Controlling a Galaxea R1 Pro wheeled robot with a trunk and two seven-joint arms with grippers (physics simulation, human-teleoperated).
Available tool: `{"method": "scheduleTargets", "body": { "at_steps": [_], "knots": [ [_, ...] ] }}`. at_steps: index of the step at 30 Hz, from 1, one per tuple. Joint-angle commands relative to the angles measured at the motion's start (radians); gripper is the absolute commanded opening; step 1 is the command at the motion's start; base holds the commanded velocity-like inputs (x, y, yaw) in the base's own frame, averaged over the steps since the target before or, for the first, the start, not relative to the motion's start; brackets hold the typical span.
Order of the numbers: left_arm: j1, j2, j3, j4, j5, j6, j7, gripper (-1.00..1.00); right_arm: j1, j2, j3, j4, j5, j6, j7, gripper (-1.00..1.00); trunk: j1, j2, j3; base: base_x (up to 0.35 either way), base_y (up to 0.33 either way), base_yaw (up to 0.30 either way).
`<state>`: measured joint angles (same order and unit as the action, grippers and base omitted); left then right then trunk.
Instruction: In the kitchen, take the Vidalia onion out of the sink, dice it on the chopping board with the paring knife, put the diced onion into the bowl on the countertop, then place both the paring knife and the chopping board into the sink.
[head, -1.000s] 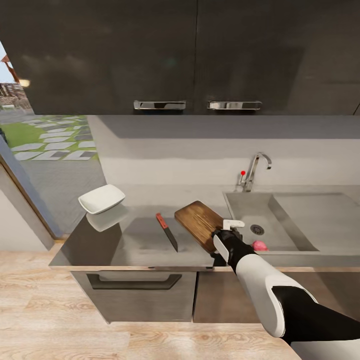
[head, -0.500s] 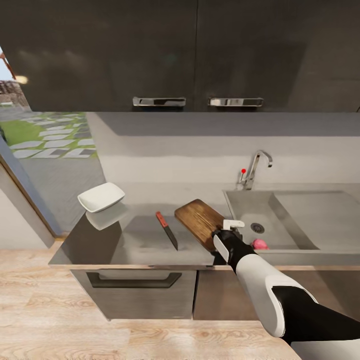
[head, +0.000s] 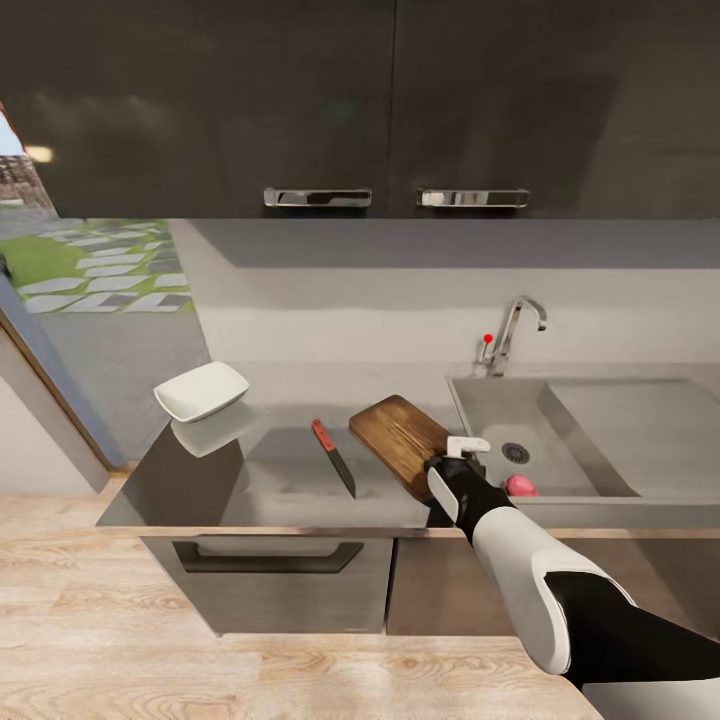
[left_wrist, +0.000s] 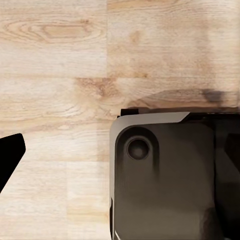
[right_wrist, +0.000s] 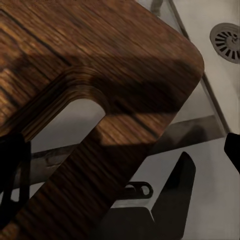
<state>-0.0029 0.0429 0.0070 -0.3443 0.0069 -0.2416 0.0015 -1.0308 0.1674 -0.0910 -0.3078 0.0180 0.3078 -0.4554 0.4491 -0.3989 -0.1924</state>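
We see our right gripper (head: 462, 452) at the near end of the chopping board (head: 400, 442), just beside the sink (head: 590, 420). In the right wrist view the board (right_wrist: 100, 65) lies close under the camera, its oval hole showing, with the drain off beyond its rounded corner. Whether the right gripper is released or clenched on the board we cannot tell, since its fingertips are cut off at the edges of the frame.

The Vidalia onion (head: 517, 487) sits in the basin near the front wall, pinkish and partly hidden by the bench (head: 200, 480) edge. The paring knife (head: 333, 459) lies on the bench just to the left of the board, red handle away from us. The bowl (head: 202, 391) stands well apart at the far left end.

The left wrist view looks down on the wooden floor (left_wrist: 55, 75) and a dark part of the robot; the left gripper's state cannot be told.

We judge the first step is in hand: the onion is not yet out of the sink. The next move calls for carrying the right gripper over the sink's rim and down to the onion, coming from above so the basin wall does not block the fingers.
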Motion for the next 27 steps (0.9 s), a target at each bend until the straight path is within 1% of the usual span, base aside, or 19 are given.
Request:
{"method": "scheduleTargets", "body": {
  "at_steps": [1, 11, 12, 16, 27],
  "knots": [
    [0.0, 0.0, 0.001, -0.001, 0.001, -0.002, 0.0, 1.0, 0.0, 0.0, -0.009, 0.015, 0.005, 0.012, -0.003, 1.0, 0.001, -0.001, -0.002, 0.0, 0.0, 0.0],
    [0.0, 0.0, 0.001, 0.0, 0.001, -0.002, 0.0, 1.0, 0.0, 0.0, -0.009, 0.015, 0.005, 0.013, -0.005, 1.0, 0.001, -0.001, -0.002, 0.0, 0.0, 0.0],
    [0.0, 0.0, 0.001, 0.0, 0.001, -0.002, 0.0, 1.0, 0.0, 0.0, -0.009, 0.015, 0.003, 0.013, -0.005, -1.0, 0.001, -0.001, -0.002, 0.0, 0.0, 0.0],
    [0.0, 0.0, 0.001, 0.0, 0.001, -0.002, 0.0, 1.0, 0.0, 0.0, -0.01, 0.015, -0.003, 0.013, -0.005, -1.0, 0.001, -0.001, -0.002, 0.0, 0.0, 0.0],
    [0.0, 0.0, 0.001, 0.001, 0.001, -0.002, 0.0, 1.0, 0.0, 0.001, -0.01, 0.014, -0.004, 0.013, -0.006, -1.0, 0.001, -0.001, -0.002, 0.0, 0.0, 0.0]
  ]
}}
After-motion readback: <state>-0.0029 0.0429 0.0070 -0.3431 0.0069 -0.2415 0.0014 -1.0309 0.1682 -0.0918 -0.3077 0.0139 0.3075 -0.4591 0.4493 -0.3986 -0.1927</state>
